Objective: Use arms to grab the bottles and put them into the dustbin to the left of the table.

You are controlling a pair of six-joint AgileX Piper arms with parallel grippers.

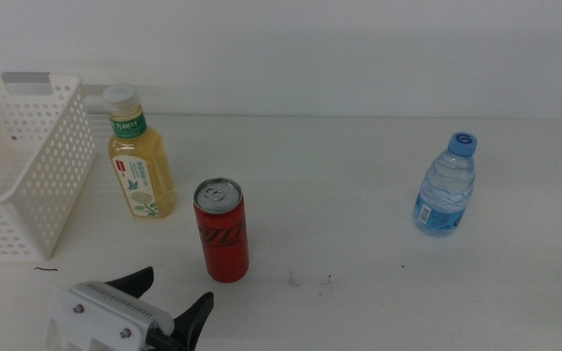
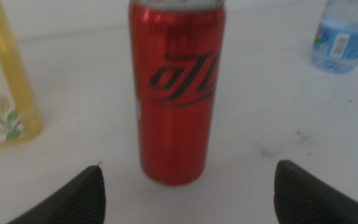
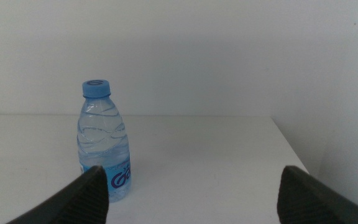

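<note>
The dustbin sits at the left edge of the table, and what shows of its inside has nothing in it, so it looks like 0 of the 3 drinks are put away and all 3 are left to do. Next to the dustbin, near the back left of the table, the yellow tea bottle stands up straight with its white cap on top. A little to the right and closer to the front edge, the red can stands up too, its long side going straight up and its pull tab on top. The left gripper is at the front edge, just before the can, with its 2 jaws spread wide and holding nothing; in the left wrist view the can stands between them but farther off. Over toward the right edge, the water bottle stands with its blue cap up. The right gripper shows only in its own wrist view, jaws wide apart and empty, facing the water bottle from a way off.
</note>
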